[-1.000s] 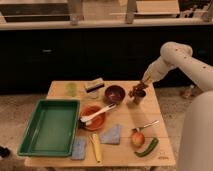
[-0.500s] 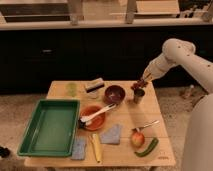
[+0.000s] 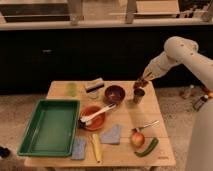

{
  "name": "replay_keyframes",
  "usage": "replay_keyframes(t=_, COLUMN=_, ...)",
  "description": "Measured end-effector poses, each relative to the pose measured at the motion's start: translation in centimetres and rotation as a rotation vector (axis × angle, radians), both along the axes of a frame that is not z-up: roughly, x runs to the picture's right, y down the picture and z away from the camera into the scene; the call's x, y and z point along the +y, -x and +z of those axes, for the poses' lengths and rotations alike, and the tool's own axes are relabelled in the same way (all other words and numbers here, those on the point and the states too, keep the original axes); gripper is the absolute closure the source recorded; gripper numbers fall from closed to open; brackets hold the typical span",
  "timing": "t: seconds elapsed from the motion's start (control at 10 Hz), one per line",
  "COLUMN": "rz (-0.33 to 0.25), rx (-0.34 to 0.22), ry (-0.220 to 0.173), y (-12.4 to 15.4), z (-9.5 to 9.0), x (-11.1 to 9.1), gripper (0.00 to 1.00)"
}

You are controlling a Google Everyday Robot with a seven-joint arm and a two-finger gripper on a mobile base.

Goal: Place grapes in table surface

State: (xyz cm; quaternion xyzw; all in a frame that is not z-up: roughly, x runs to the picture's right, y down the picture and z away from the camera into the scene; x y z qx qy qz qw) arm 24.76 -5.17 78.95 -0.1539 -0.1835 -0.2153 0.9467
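Observation:
The grapes (image 3: 136, 84) are a small dark red lump at the tip of my gripper (image 3: 139, 83), which is shut on them. The gripper holds them just above a grey metal cup (image 3: 138, 95) at the far right of the table surface (image 3: 160, 120), a pale wooden top. The white arm reaches in from the upper right. Most of the bunch hangs below the fingers.
A dark maroon bowl (image 3: 114, 93) stands left of the cup. An orange bowl with a white utensil (image 3: 93, 117), a green tray (image 3: 50, 127), a red-yellow apple (image 3: 137, 139), a green vegetable (image 3: 148, 147), grey cloths (image 3: 111, 134), a yellow item (image 3: 96, 148) and a pale green cup (image 3: 72, 89) lie around.
The gripper has risen a little above the grey cup, taking the dark red lump up with it. Nothing else on the table has moved.

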Motion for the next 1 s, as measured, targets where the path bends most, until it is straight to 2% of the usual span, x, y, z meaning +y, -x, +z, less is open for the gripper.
replay_keyframes(t=0.3, rz=0.003, rx=0.011, ry=0.036, y=0.1, z=1.2, x=2.9, gripper=1.00)
replay_keyframes(t=0.4, rz=0.009, rx=0.013, ry=0.041, y=0.2, z=1.2, x=3.0, gripper=1.00)
replay_keyframes(t=0.6, rz=-0.005, rx=0.013, ry=0.080, y=1.0, z=0.8, x=4.1, gripper=1.00)
replay_keyframes(t=1.0, rz=-0.004, rx=0.015, ry=0.107, y=0.9, z=0.4, x=5.2, gripper=1.00)
